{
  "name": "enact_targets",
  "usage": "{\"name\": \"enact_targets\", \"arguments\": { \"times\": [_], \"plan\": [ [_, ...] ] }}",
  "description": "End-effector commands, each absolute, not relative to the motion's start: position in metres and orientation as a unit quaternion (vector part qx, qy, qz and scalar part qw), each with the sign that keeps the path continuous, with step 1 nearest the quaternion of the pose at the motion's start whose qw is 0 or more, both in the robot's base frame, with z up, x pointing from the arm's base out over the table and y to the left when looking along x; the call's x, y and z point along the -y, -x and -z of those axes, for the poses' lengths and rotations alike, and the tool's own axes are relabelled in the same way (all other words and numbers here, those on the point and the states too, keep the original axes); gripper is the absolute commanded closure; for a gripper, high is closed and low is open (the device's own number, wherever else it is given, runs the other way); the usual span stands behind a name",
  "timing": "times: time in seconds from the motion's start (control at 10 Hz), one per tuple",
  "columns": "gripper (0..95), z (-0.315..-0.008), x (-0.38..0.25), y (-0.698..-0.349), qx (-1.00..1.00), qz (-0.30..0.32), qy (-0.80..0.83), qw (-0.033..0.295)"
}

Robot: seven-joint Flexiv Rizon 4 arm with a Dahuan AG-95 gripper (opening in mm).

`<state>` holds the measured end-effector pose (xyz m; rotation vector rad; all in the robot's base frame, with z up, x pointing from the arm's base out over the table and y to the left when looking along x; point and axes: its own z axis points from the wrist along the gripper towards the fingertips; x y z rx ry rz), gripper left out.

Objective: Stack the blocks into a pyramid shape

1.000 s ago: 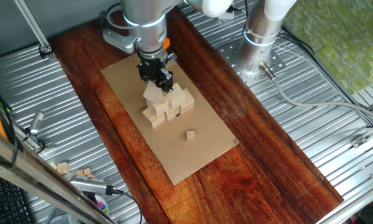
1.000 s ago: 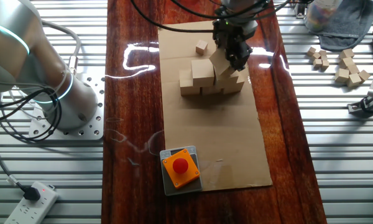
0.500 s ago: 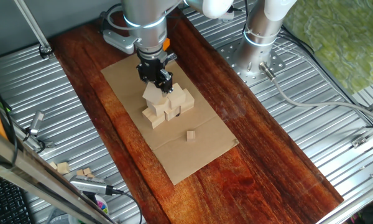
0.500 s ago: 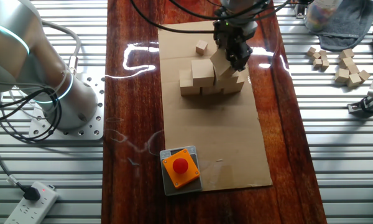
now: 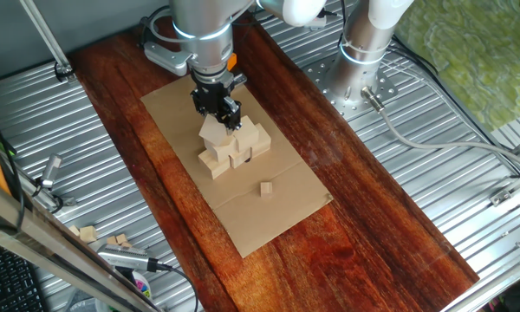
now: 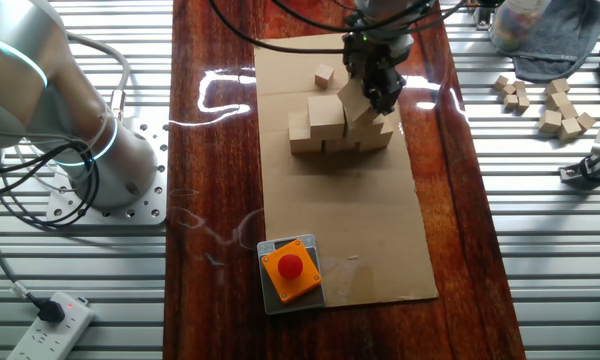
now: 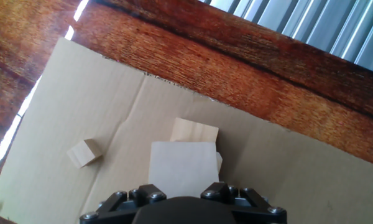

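Note:
Several pale wooden blocks form a pile in the middle of a cardboard sheet. In the other fixed view a bottom row carries two upper blocks. My gripper stands right over the pile, shut on another block. That block is tilted and sits over the upper blocks; I cannot tell whether it touches them. In the hand view the held block fills the space between my jaws, and a lower block shows beyond it.
A tiny wooden cube lies apart on the cardboard, also in the hand view. An orange box with a button stands at the sheet's near edge. Loose small blocks lie on the metal table. A second robot base stands at the left.

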<state>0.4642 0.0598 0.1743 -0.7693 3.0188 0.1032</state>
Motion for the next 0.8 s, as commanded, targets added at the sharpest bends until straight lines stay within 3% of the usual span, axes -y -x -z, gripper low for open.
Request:
{"name": "enact_targets", "arguments": {
  "times": [0.1,0.8],
  "plan": [
    [95.0,-0.1732,-0.0600,-0.4640,-0.974,-0.034,0.225,0.011],
    [95.0,-0.1743,-0.0601,-0.4635,-0.983,-0.036,0.179,0.009]
  ]
}}
